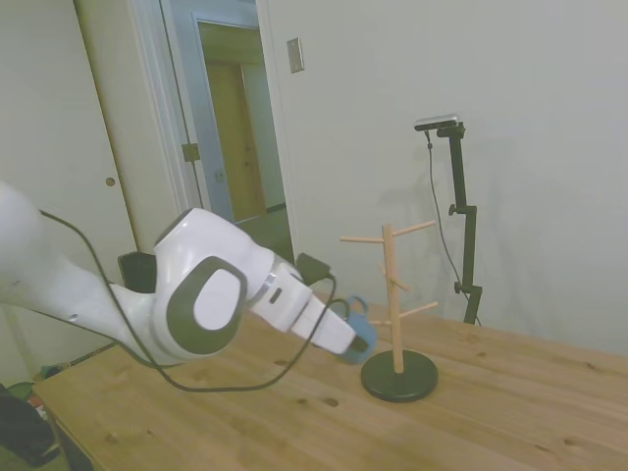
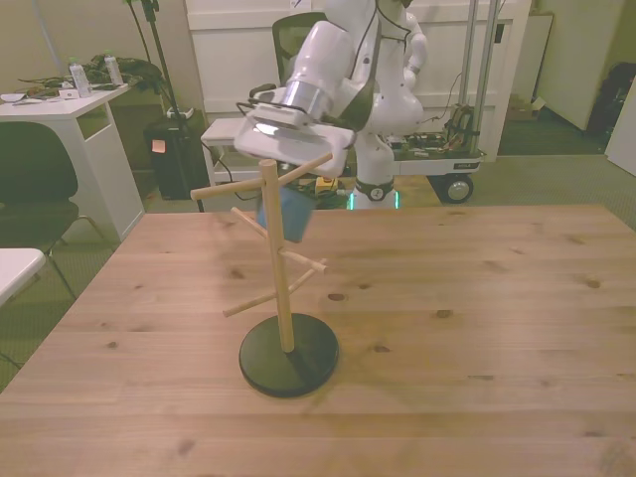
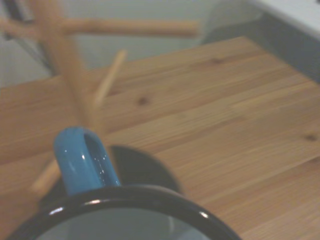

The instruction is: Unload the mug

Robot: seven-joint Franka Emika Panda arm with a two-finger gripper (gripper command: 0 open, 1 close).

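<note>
Under me is the wooden table point(image 2: 477, 288), pale planks running across with dark knots scattered through the grain; sitting on it is the peg stand point(image 2: 286, 298), its round black base point(image 2: 289, 355) flat on the boards, toward the front view's left; the wooden post rises upright from that base, pegs angling off both sides; around the base I see only bare wood.

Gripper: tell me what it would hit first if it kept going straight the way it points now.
Most likely the wooden peg stand: the gripper, with the mug at its tip, points at the stand's post just above the dark base. Depth is unclear.
</note>
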